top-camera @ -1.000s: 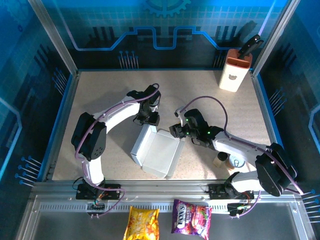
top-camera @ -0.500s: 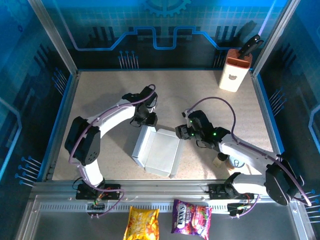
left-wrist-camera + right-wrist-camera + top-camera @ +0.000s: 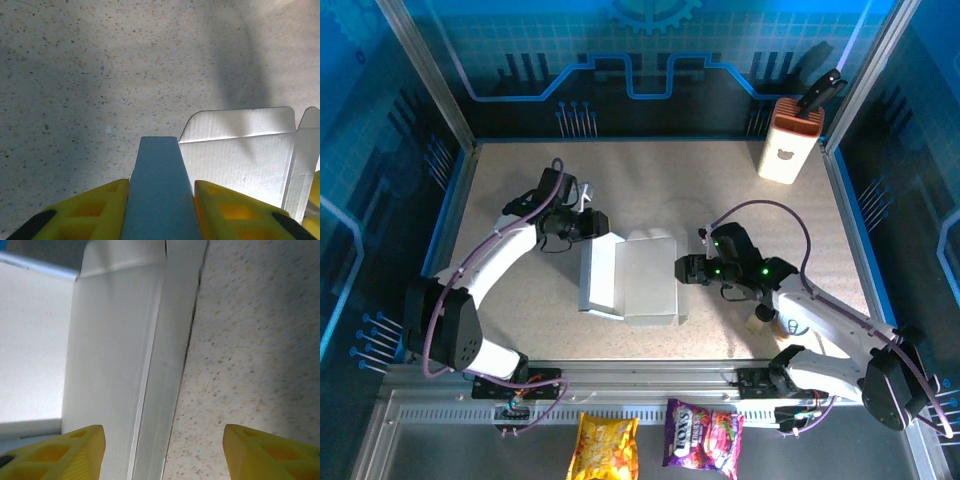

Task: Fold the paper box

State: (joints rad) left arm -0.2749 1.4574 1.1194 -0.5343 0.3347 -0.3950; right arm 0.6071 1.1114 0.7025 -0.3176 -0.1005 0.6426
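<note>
- Bowing the left arm [image 3: 485, 265] in from the near-left corner, over the speckled table [image 3: 510, 190], toward the middle.
- Clenching the left gripper [image 3: 592, 225] at the far-left corner of the paper box [image 3: 650, 285]; pressing its yellow fingers [image 3: 85, 215] from both sides against an upright pale blue-grey panel [image 3: 160, 180], probably one of the box's own flaps, though sitting too close to the lens for certainty; showing, just past that panel, white flaps with rounded corners [image 3: 240, 155] lying over the table.
- Lying below the table's near rail: a yellow snack bag [image 3: 603, 445].
- Sitting at the middle of the table, between the two grippers: the paper box, pale grey-white; presenting a broad flat panel on the right and a narrower panel alongside on the left, set off by a crease.
- Holding the right gripper [image 3: 682, 268] released just beside the box's right edge; spreading its yellow fingertips [image 3: 75, 450] wide, one hanging over the cardboard and the other over bare table; running the box's long creased side wall up the right wrist view between them.
- Lying just beside the yellow bag: a purple snack bag [image 3: 703, 430].
- Folding the right arm [image 3: 820, 315] back toward the near-right corner; tucking two small round things [image 3: 775, 322] against it on the table.
- Standing at the far-right corner, well apart from the box: a tall white-and-orange container [image 3: 785, 150] bearing a bear mark; poking a dark handle [image 3: 818, 92] out of its top.
</note>
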